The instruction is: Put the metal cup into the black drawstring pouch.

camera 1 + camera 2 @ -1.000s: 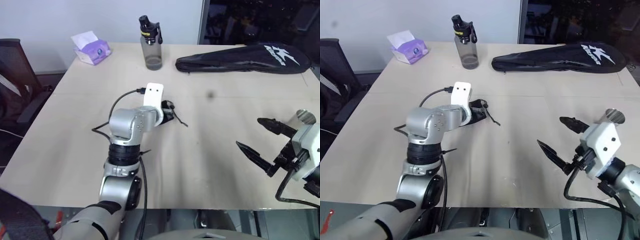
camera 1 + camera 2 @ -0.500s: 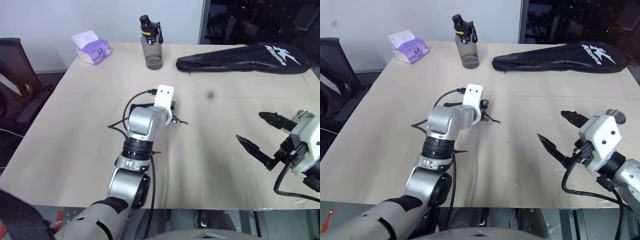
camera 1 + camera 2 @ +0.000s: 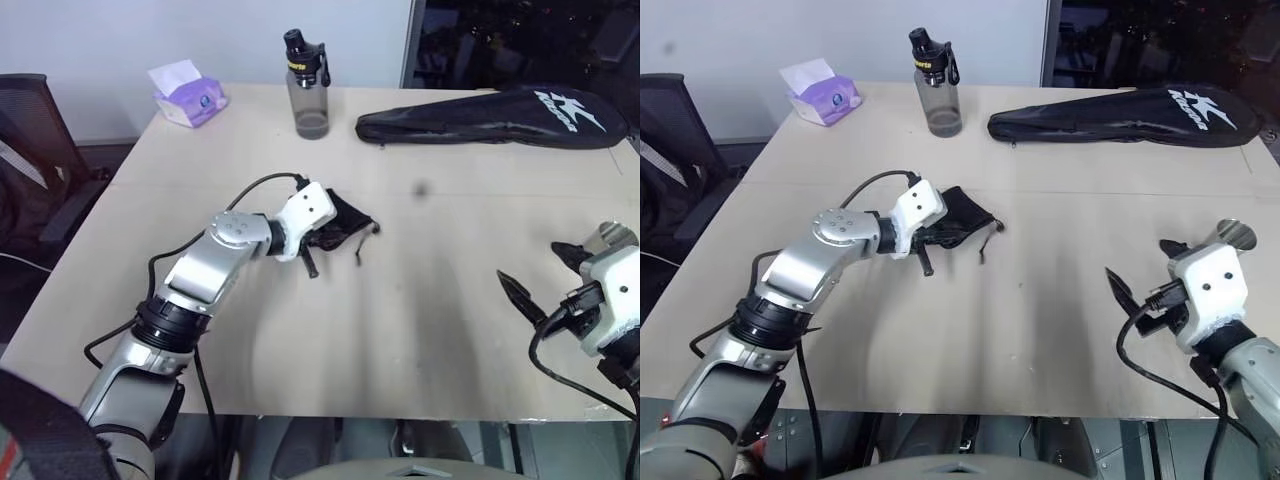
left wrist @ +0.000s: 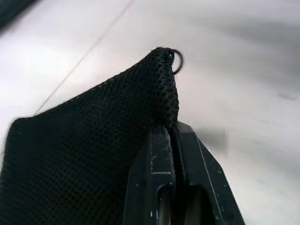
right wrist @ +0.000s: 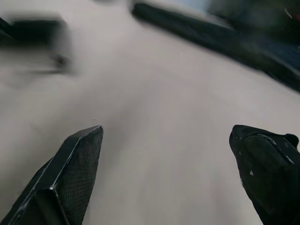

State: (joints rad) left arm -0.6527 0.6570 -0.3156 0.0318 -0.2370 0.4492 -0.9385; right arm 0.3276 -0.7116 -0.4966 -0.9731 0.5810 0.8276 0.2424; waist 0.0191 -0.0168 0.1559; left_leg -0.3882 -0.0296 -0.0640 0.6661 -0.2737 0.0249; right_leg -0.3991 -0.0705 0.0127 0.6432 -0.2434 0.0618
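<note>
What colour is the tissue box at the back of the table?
The tissue box is purple, with white tissue sticking out. It shows best in the left eye view.

Bare beige tabletop (image 3: 430, 290) between small black mesh drawstring pouch (image 3: 335, 222) and shiny steel cup (image 3: 611, 238): open passage. Far edge crowded: grey translucent bottle (image 3: 306, 84), long black racket case (image 3: 495, 113), purple tissue pack (image 3: 187, 94).

metal cup (image 3: 612, 238): mostly hidden behind the right tool's (image 3: 545, 278) white housing; just the rim shows.
black drawstring pouch (image 4: 89, 140): cut off by the left wrist view's edges; the left tool (image 4: 174, 136) covers its near edge.
racket case (image 5: 206, 33): blurred in the right wrist view.
office chair (image 3: 30, 130): cut off at the picture's left edge.
</note>
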